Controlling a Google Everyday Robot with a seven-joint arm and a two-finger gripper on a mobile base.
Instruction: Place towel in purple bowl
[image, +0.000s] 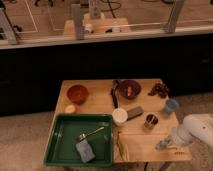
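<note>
- Towel (161, 147): I cannot pick it out with certainty.
- Tool: low over the bench's near right corner. It is shut; I cannot tell whether it grips anything.
- Purple bowl (129, 89): well beyond the tool, leftward.
- Light blue cup (171, 105): just beyond the tool.

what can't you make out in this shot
- Gripper, low at the table's front right corner, camera view: what it holds, if anything, is too small and blurred to tell.
- Arm: cut off by the right edge.
- Purple bowl: the reddish contents are too small to name.
- Dark clump, back right: too blurred to identify.
- Towel: cannot be picked out with certainty.
</note>
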